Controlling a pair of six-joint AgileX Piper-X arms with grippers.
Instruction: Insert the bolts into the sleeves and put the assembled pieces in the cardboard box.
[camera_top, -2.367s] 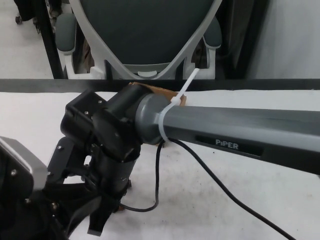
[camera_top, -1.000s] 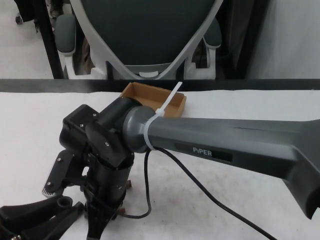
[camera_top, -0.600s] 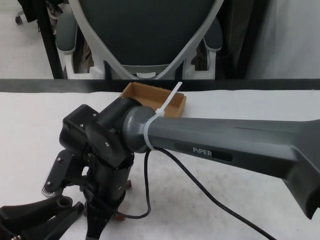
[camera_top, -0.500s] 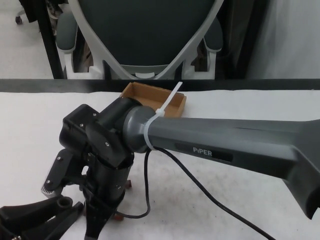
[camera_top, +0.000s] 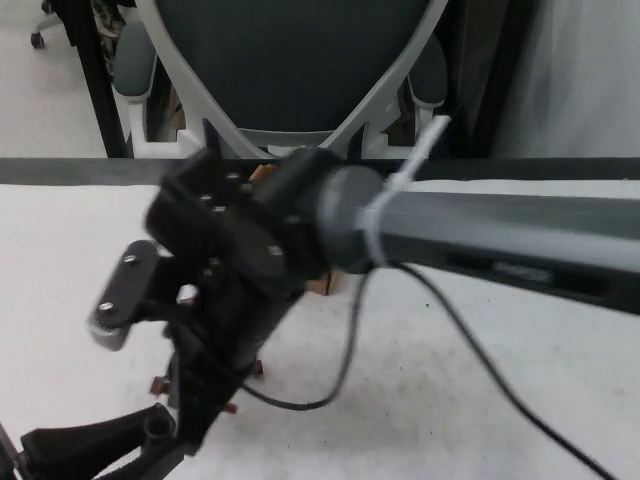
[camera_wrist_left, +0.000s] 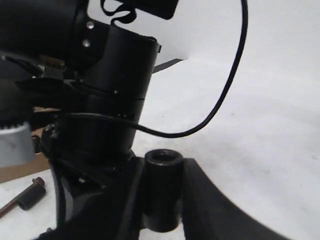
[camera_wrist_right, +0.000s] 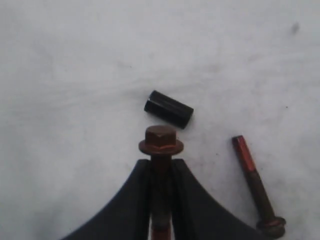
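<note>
1. My right gripper (camera_wrist_right: 161, 169) was clamped on a bolt (camera_wrist_right: 161, 141). The bolt's long axis ran across the fingers and its hex head stuck out to one side of them.
2. My left gripper (camera_wrist_left: 163, 202) was closed on a black sleeve (camera_wrist_left: 163, 172), whose open bore faced up, with the right arm close by.
3. I judged the mating depended on lining the bolt's axis up with that bore.
4. A loose sleeve (camera_wrist_right: 169, 109) and a loose bolt (camera_wrist_right: 255, 187) lay apart on the bench (camera_wrist_right: 70, 70).
5. The cardboard box (camera_top: 318, 286) sat behind the right arm, and I could not see what it held.
</note>
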